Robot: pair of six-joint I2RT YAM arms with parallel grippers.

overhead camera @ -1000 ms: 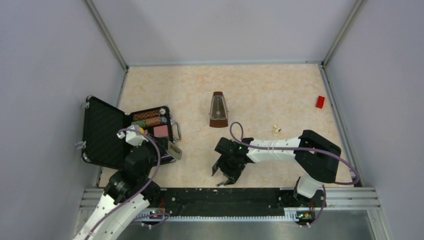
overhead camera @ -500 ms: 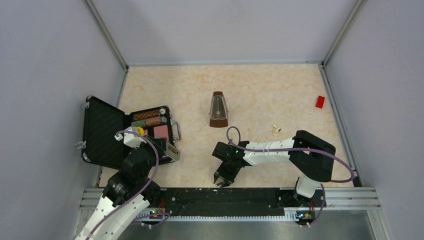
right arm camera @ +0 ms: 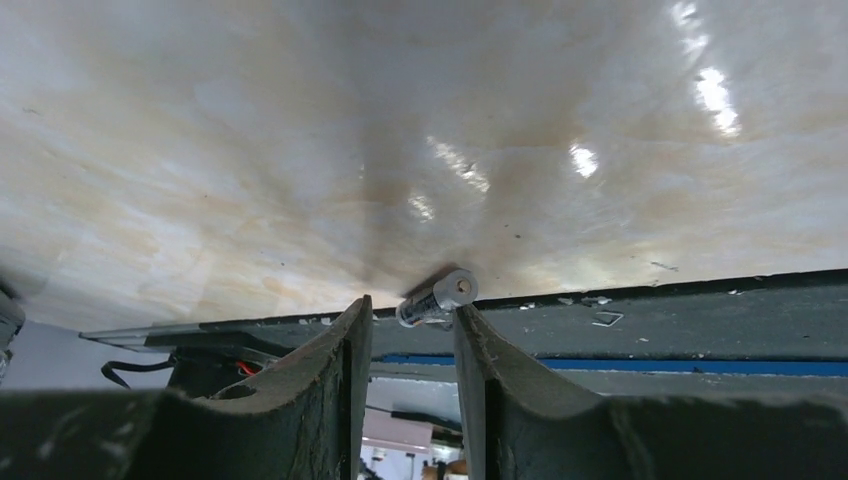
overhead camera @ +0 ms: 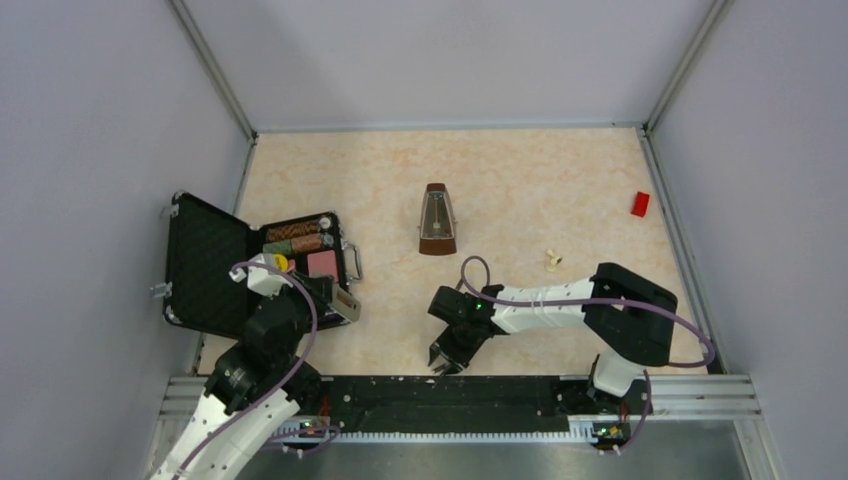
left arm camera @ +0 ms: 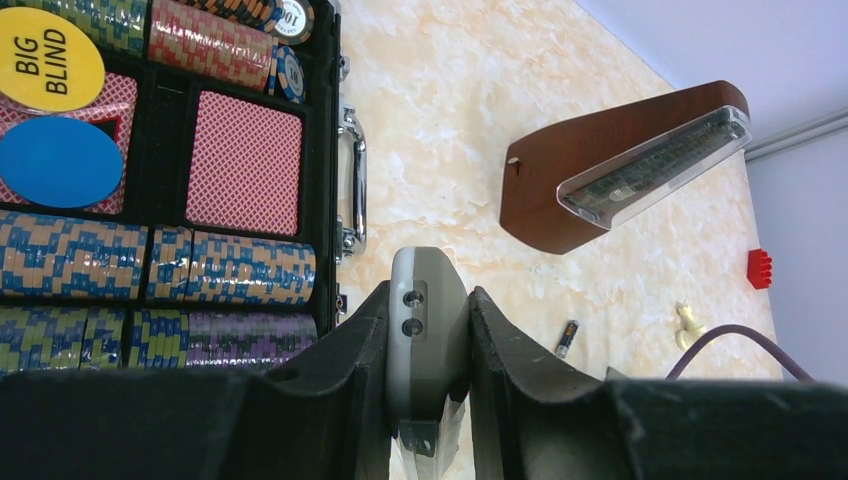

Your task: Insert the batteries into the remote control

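Observation:
My left gripper (left arm camera: 428, 330) is shut on the remote control (left arm camera: 427, 320), a slim white and grey handset held upright between the fingers; in the top view it (overhead camera: 343, 303) hangs beside the open case. One battery (right arm camera: 437, 296) lies at the table's near edge, right at my right gripper's tips (right arm camera: 408, 318). It touches the right finger (right arm camera: 475, 345); a gap stays to the left finger, so the jaws are narrowly open. A second battery (left arm camera: 567, 338) lies on the table beyond the remote. In the top view my right gripper (overhead camera: 441, 362) points down at the near edge and hides its battery.
An open black case (overhead camera: 205, 265) of poker chips and cards stands at the left. A brown metronome (overhead camera: 437, 220) is mid-table. A small cream piece (overhead camera: 551, 259) and a red brick (overhead camera: 640, 203) lie to the right. A black rail (overhead camera: 400, 390) runs along the near edge.
My right gripper's jaws have narrowed from wide open and it has stayed at the table's near edge around a battery. The left arm with the remote has barely moved.

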